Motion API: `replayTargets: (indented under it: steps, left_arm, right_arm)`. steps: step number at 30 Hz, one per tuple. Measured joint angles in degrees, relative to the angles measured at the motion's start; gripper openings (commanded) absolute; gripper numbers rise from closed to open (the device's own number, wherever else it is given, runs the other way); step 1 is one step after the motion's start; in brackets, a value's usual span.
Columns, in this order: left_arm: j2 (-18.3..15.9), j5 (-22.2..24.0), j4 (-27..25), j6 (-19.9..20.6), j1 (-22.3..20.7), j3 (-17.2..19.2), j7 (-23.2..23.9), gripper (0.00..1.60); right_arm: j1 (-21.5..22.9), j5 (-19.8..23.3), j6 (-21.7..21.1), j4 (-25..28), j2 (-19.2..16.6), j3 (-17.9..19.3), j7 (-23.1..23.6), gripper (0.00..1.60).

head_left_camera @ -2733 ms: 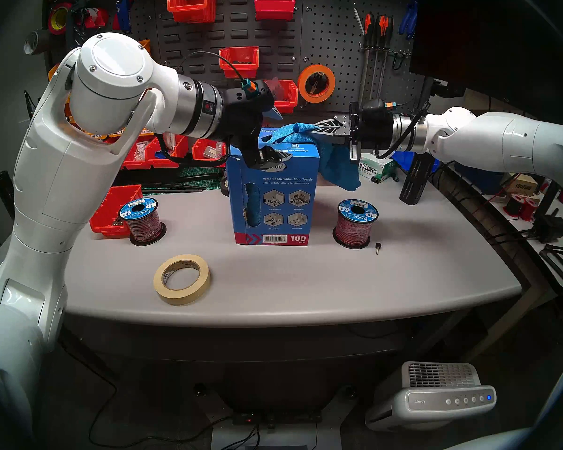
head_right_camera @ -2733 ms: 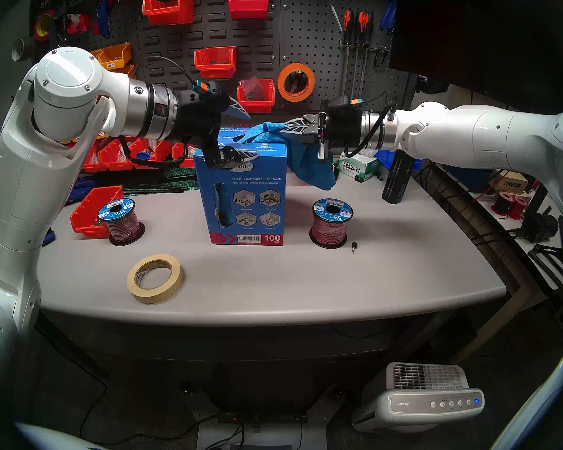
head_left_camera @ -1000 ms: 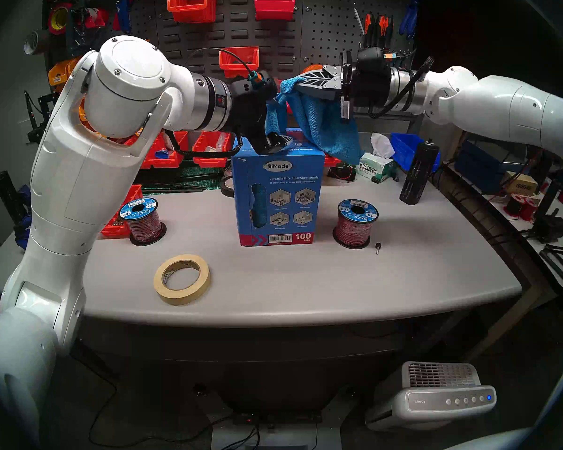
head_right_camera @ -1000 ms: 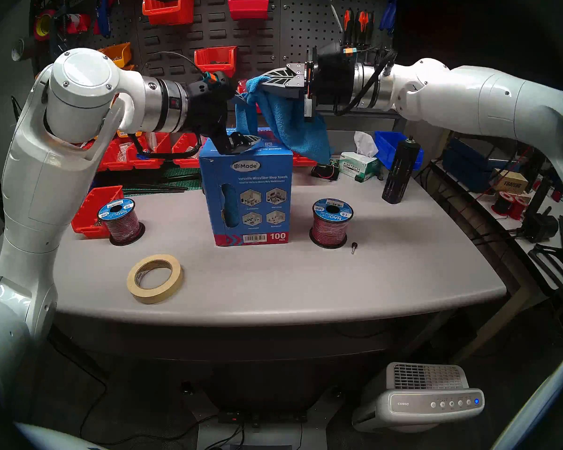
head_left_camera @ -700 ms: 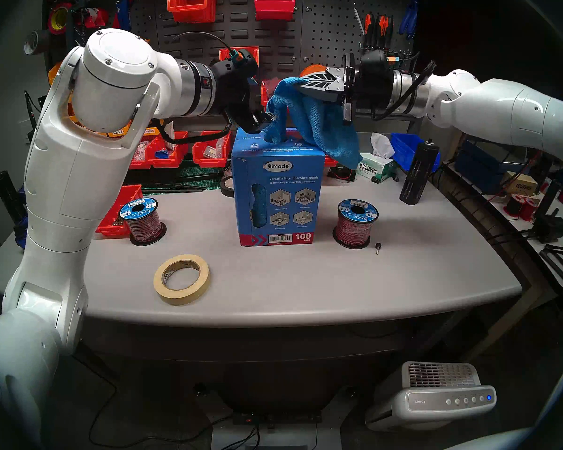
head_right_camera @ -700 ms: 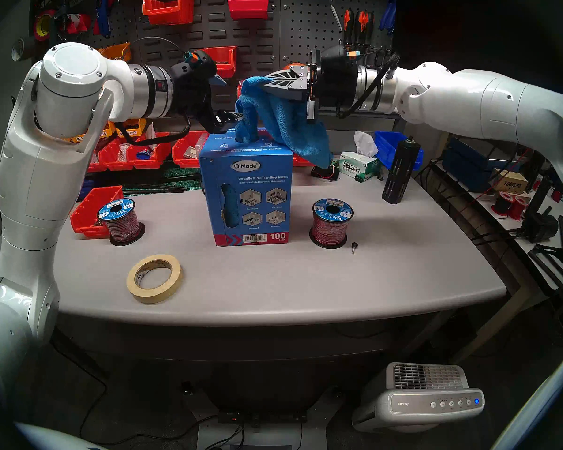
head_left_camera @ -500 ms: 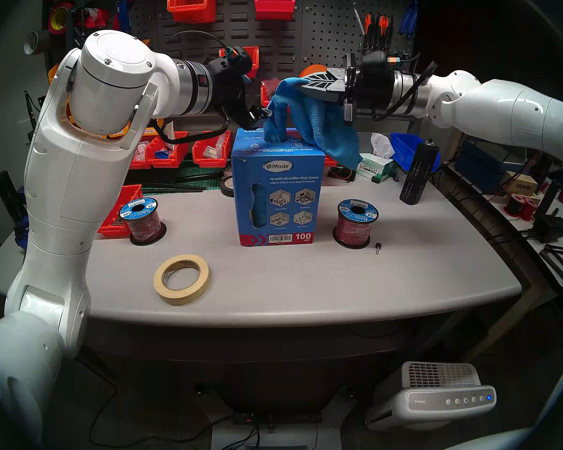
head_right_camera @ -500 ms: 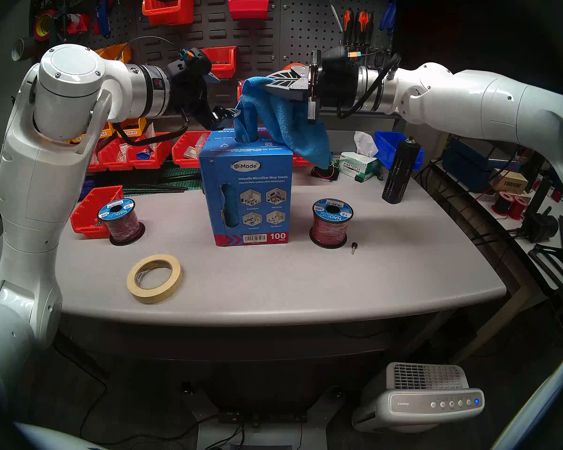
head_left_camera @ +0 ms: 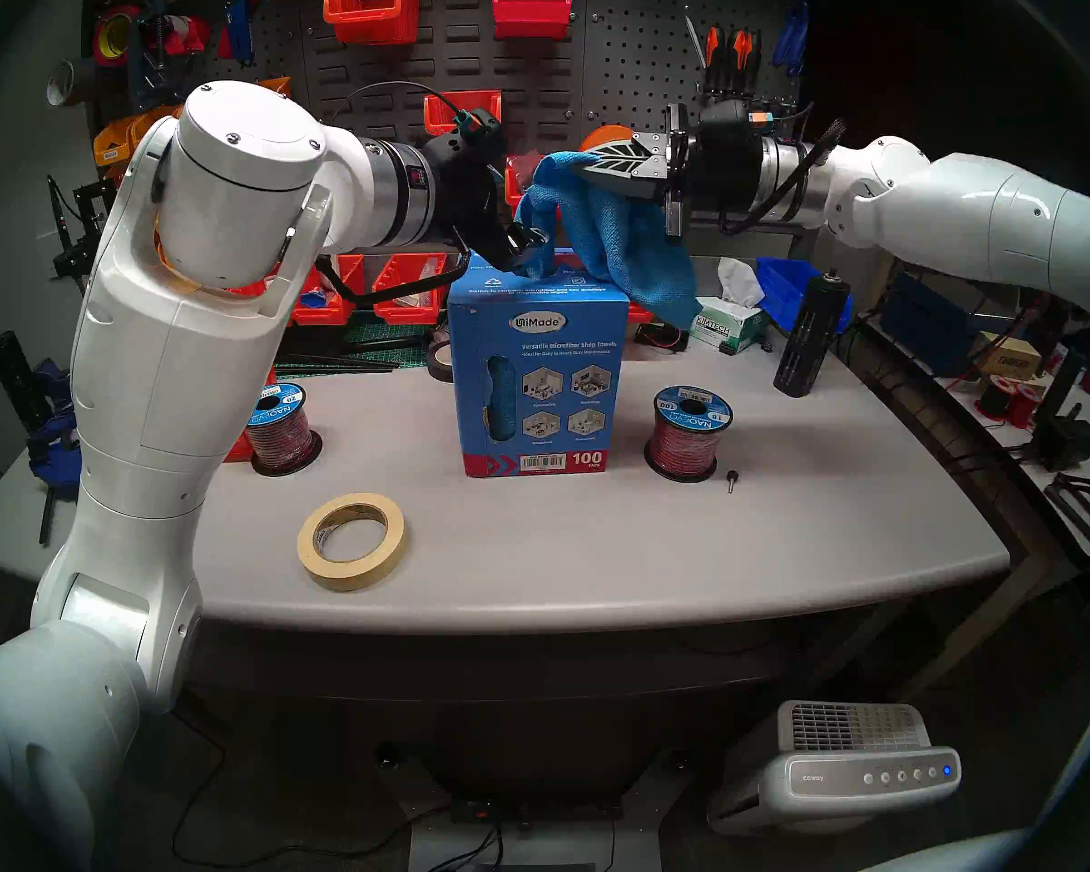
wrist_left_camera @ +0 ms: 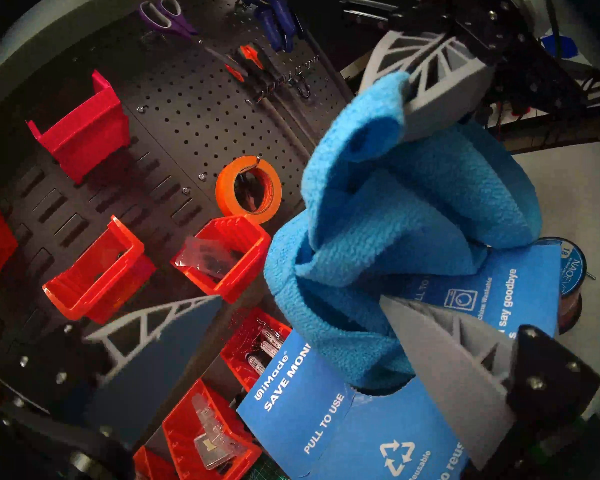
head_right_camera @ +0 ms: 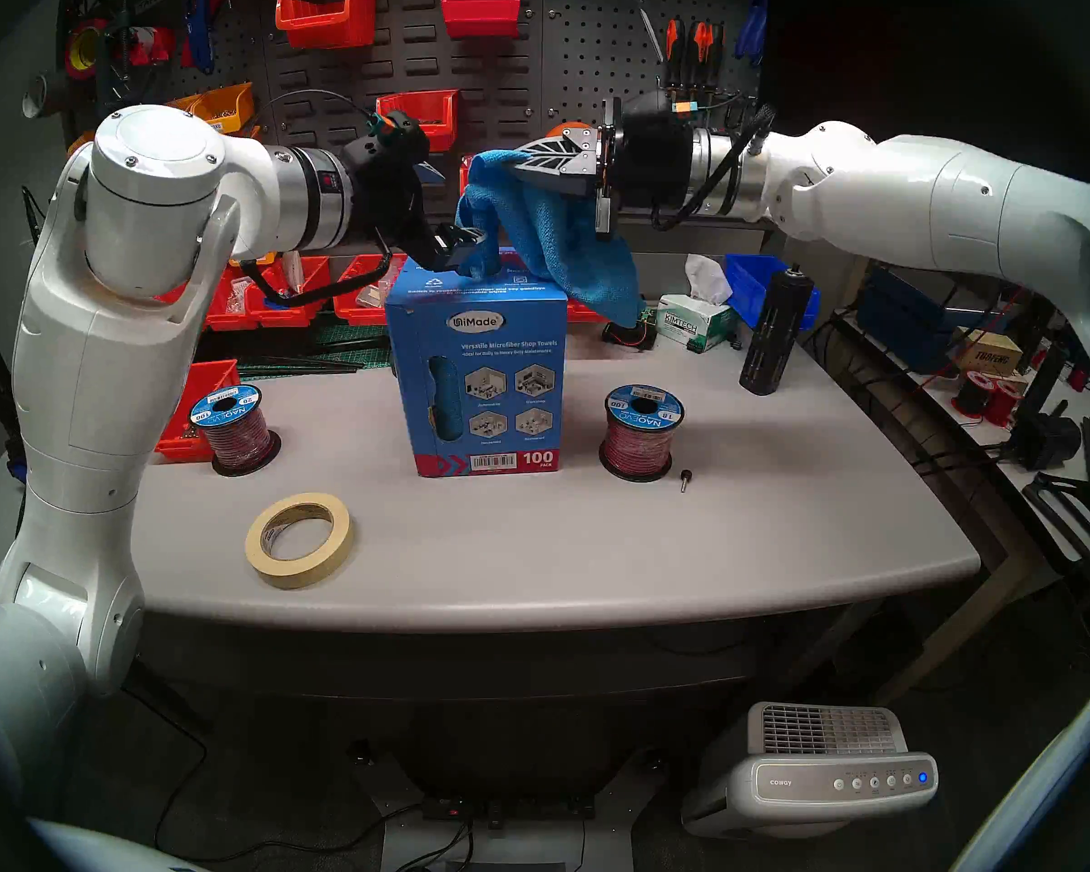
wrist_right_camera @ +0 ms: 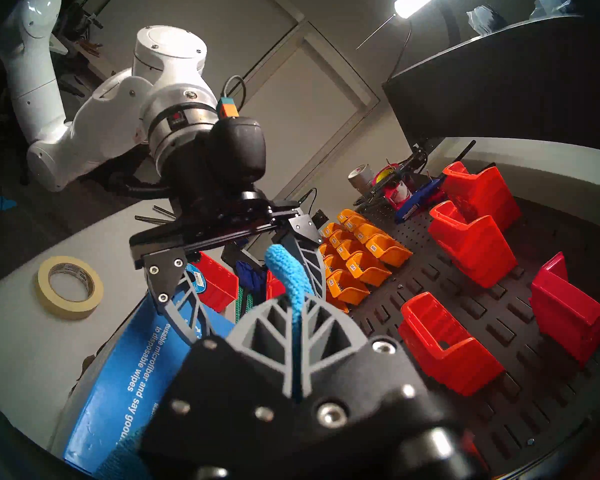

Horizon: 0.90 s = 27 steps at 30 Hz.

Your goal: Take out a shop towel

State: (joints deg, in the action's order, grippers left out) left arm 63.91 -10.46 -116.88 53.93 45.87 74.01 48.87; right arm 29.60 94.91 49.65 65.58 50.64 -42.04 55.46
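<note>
Right gripper is clamped on the shop towel, which trails into the blue carton. Left gripper is spread wide just short of the towel's neck, gripping nothing

Dark pegboard wall hung with red bins; grey table; white air purifier on floor.

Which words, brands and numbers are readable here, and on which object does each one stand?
"UiMade", "Versatile Microfiber Shop Towels", "100 PACK": front of the blue carton.
"SAVE MON…" (cut off), "PULL TO USE": carton top.
"KIMTECH": green-and-white tissue box.
"NAOEVO", "100", "18": right wire spool.
"NAOEVO", "100", "20": left wire spool.
"coway": white air purifier.
Too small or blurred: carton's fine print and barcode digits, bin labels, tan box at far right.
</note>
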Motion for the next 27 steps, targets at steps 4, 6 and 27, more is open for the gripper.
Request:
replayTargets:
  steps: [4, 6, 27]
  left_arm:
    - [1.3, 0.7, 0.0, 0.6, 0.4, -0.3, -0.4, 1.60]
    - [1.9, 1.0, 0.0, 0.9, 0.5, -0.4, -0.5, 1.60]
    - [9.7, 3.3, 4.1, 0.5, 3.4, -3.4, -5.1, 0.00]
  right_arm:
    - [0.0, -0.1, 0.0, -0.1, 0.2, 0.0, 0.0, 0.00]
    - [-0.1, -0.2, 0.1, -0.2, 0.2, 0.0, -0.1, 0.00]
    - [-0.5, -1.0, 0.6, -0.4, -0.1, -0.2, -0.6, 0.00]
